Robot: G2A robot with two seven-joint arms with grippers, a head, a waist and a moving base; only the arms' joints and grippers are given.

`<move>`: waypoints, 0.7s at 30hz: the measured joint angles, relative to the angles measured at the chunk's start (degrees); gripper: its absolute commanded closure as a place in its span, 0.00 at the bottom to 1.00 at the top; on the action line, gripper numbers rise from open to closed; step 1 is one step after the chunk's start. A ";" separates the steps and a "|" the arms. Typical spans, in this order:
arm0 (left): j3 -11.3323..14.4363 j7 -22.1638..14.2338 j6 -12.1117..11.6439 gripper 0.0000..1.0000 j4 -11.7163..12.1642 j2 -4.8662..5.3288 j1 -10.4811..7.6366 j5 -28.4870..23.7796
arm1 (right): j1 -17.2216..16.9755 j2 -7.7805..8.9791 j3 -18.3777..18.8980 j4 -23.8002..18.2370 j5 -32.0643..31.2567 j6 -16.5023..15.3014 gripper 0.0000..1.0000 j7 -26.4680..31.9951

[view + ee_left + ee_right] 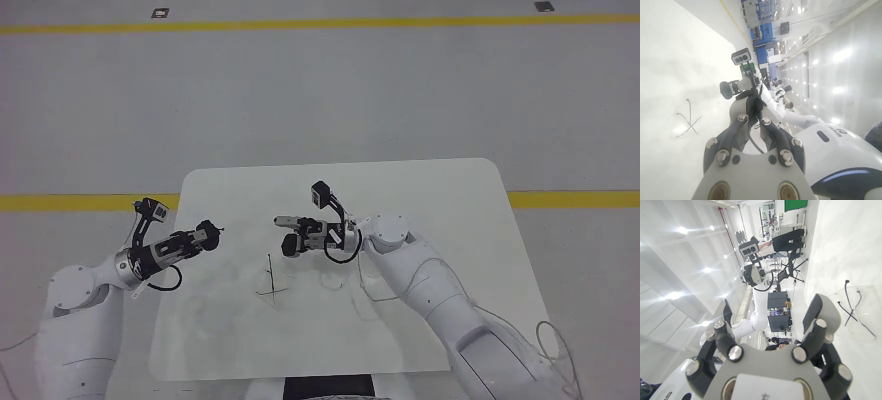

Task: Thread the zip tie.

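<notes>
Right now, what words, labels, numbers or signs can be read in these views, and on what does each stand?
Zip ties: no print.
Table: no print.
Floor markers: too small to read.
White casing: a maker's mark, upside down, left unquoted.
Wrist plate: a mark cut by the edge, unreadable.

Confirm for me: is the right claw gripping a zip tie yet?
No, the right claw is open and empty, while the zip ties lie crossed on the table, apart from it.
</notes>
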 measured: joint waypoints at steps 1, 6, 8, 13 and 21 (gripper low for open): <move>0.01 0.00 0.00 1.00 0.00 0.00 0.01 -0.06 | 0.01 0.04 -0.25 -0.26 -0.30 0.19 0.00 -0.30; 0.03 0.00 0.00 1.00 -0.05 0.03 0.03 -0.07 | 1.00 0.56 -4.97 -6.55 -14.88 8.80 0.00 -6.77; 0.03 0.00 0.00 1.00 -0.05 0.03 0.03 -0.07 | 1.35 0.74 -7.07 -9.66 -22.17 14.67 0.00 -7.19; 0.03 0.00 0.00 1.00 -0.04 0.02 0.03 -0.07 | 1.45 0.86 -10.41 -15.30 -30.91 25.32 0.00 -6.43; 0.03 0.00 0.00 1.00 -0.04 0.02 0.03 -0.07 | 1.59 1.07 -11.58 -17.44 -33.13 27.20 0.00 -4.14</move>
